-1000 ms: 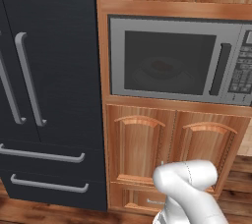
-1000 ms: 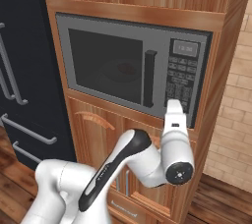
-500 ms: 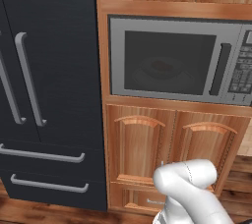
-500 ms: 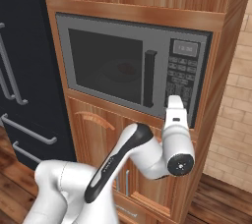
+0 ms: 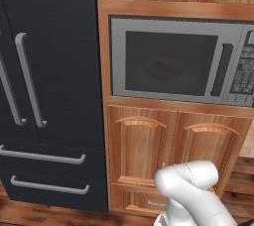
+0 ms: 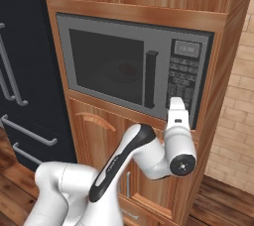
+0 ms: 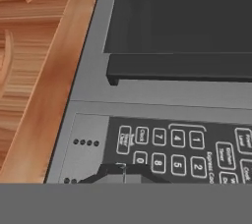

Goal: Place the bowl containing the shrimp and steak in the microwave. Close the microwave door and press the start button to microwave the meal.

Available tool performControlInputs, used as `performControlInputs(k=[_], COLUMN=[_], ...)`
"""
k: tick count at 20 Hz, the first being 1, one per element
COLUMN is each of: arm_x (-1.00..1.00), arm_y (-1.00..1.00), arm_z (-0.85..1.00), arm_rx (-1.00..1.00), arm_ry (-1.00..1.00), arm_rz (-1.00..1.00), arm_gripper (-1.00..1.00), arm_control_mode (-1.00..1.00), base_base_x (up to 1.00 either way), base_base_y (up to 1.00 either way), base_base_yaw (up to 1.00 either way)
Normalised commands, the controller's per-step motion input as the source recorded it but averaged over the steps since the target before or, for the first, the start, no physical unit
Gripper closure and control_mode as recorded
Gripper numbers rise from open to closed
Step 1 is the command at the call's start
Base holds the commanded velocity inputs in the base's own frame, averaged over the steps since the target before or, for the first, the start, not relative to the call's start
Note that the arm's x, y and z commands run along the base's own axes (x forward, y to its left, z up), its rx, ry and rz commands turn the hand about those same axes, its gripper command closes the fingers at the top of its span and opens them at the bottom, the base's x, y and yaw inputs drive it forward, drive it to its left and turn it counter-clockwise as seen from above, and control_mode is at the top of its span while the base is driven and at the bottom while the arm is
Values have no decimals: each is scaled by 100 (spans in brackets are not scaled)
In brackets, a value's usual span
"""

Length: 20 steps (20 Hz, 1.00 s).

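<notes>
Behind the dark glass of the microwave door [image 5: 166, 61] the bowl [image 5: 159, 71] was just a faint pale ring with a reddish smudge on it, probably the steak [image 6: 127, 69], and the shrimp was too dim to pick out. The keypad panel [image 5: 245, 69] got cut off by the right edge of the left base view. The gripper [image 7: 123, 173] was mostly hidden low in the hand view, so its jaws couldn't be read.
</notes>
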Motion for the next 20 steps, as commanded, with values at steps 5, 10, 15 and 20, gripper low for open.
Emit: performControlInputs(k=[5, 10, 15, 20], arm_x=[10, 11, 14, 9], arm_y=[0, -6, -18, -16], arm_z=[-18, -2, 0, 0], arm_rx=[0, 0, 0, 0], arm_ry=[0, 0, 0, 0], arm_rz=[0, 0, 0, 0], arm_gripper=[100, 100, 100, 100], arm_control_mode=[-100, -100, -100, -100], base_base_x=[0, 0, 0, 0], base_base_y=[0, 0, 0, 0], base_base_yaw=[0, 0, 0, 0])
